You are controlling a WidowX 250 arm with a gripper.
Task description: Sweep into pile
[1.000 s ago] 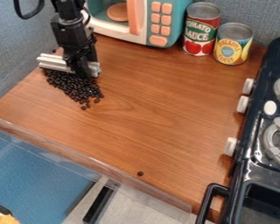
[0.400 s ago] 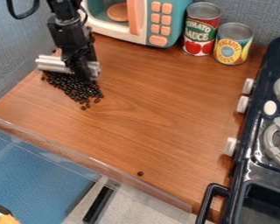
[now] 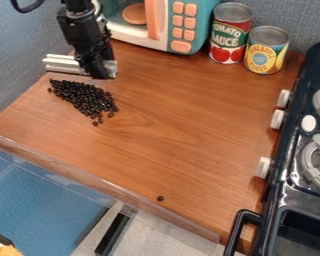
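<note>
At the upper left, the black gripper [image 3: 99, 71] is shut on a light metallic bar [image 3: 62, 64] that lies crosswise and sticks out on both sides of it. Dark beans [image 3: 86, 99] form an elongated heap on the wooden surface just below the bar, with a few loose ones at the heap's lower tip. The bar stands just behind the heap's upper end. One lone bean [image 3: 161, 198] lies far off near the front edge.
A toy microwave [image 3: 189, 25] stands behind, right of the gripper. Two cans, a red one [image 3: 229, 32] and a yellow one [image 3: 265, 50], stand at the back right. A dark toy stove [image 3: 289, 165] lines the right side; a clear rim [image 3: 109, 182] runs along the front.
The gripper and its bar have moved up and back from the beans, uncovering the heap's upper end. The beans look much the same.
</note>
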